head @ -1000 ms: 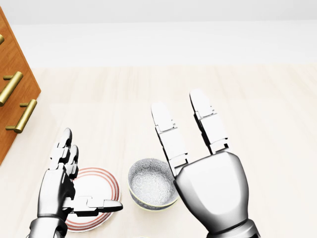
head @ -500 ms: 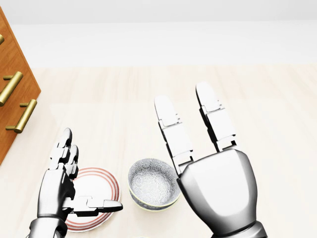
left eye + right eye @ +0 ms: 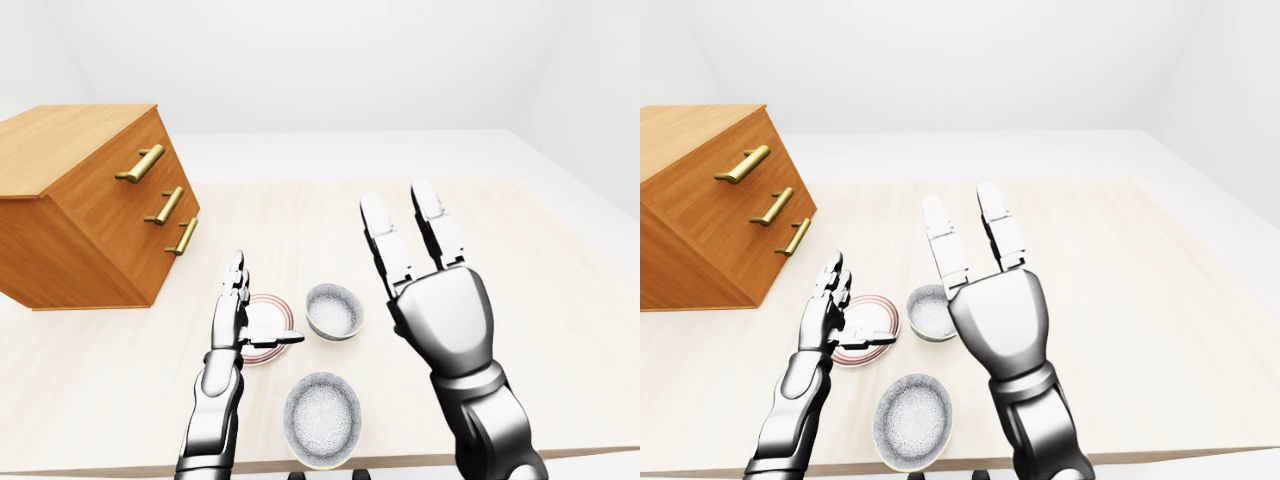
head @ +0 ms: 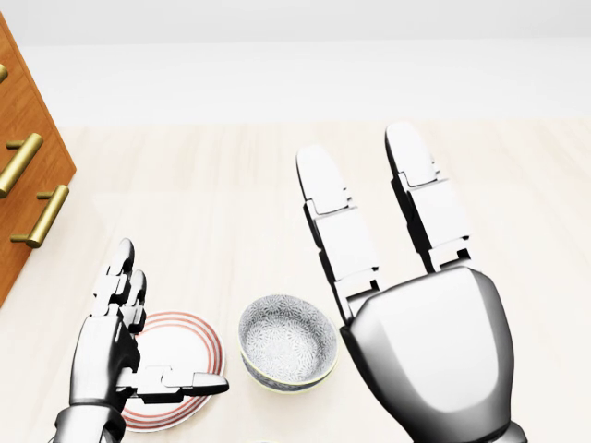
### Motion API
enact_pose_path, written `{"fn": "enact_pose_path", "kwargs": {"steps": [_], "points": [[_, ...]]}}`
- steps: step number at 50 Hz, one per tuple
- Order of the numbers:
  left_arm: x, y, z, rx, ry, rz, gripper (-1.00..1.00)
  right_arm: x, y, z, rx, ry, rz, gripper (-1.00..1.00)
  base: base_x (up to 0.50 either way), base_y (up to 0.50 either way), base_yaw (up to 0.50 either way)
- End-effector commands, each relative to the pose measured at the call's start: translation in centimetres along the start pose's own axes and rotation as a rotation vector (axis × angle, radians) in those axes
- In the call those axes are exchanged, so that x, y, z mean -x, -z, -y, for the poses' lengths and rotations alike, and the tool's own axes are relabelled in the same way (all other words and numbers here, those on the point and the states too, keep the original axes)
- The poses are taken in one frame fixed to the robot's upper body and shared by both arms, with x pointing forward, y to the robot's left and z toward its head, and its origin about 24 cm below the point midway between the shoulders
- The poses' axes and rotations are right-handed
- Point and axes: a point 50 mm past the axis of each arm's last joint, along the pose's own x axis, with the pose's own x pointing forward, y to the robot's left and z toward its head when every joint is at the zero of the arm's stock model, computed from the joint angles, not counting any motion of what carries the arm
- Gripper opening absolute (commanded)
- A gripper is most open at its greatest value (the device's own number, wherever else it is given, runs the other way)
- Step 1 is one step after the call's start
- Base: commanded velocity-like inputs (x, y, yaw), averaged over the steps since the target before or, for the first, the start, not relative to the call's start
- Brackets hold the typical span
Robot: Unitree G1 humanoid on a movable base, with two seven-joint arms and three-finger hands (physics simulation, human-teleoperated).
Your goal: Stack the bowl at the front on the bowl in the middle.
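Note:
A grey speckled bowl (image 3: 322,418) sits near the table's bottom edge in the left-eye view. A smaller patterned bowl (image 4: 288,341) stands just above it, mid-table. Left of that lies a red-rimmed plate (image 4: 180,346), partly covered by my left hand (image 4: 162,328). That hand is open, with its fingers upright and its thumb stretched out over the red rim. My right hand (image 4: 383,180) is raised off the table to the right of the patterned bowl. It is open, its fingers point up, and it holds nothing. It hides part of the table behind it.
A wooden drawer chest (image 3: 90,200) with brass handles (image 3: 140,163) stands on the table at the left. The light wooden table (image 3: 560,300) reaches far to the right and upward in the view. Its near edge (image 3: 100,470) runs along the bottom.
My right hand has risen toward the camera, growing larger and drifting up and right in the head view. The left hand and the bowls have stayed put.

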Motion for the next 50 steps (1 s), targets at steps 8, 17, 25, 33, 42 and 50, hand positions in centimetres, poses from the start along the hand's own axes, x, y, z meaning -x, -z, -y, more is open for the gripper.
{"fn": "enact_pose_path", "kwargs": {"steps": [8,17,25,33,42,50], "points": [[0.0,0.0,0.0,0.0,0.0,0.001,1.0,0.0,0.0,1.3,-0.012,0.014,-0.007,1.0,0.0,0.0,0.0],[-0.1,0.0,0.0,-0.001,-0.001,-0.001,1.0,-0.1,0.1,2.3,-0.022,0.029,-0.011,1.0,0.0,0.0,0.0],[0.0,-0.1,0.0,-0.002,-0.003,0.002,1.0,-0.1,0.1,3.1,-0.029,0.043,-0.015,1.0,0.0,0.0,0.0],[0.1,-0.6,-0.1,-0.015,-0.009,0.027,1.0,-0.1,0.2,4.2,-0.037,0.066,-0.022,1.0,0.0,0.0,0.0],[3.8,-12.2,-0.8,0.003,-0.019,0.47,1.0,-0.1,0.4,5.4,-0.052,0.088,-0.025,1.0,0.0,0.0,0.0],[6.6,-16.3,-0.5,0.018,-0.001,0.679,1.0,-0.1,0.5,5.9,-0.057,0.096,-0.029,1.0,0.0,0.0,0.0]]}}
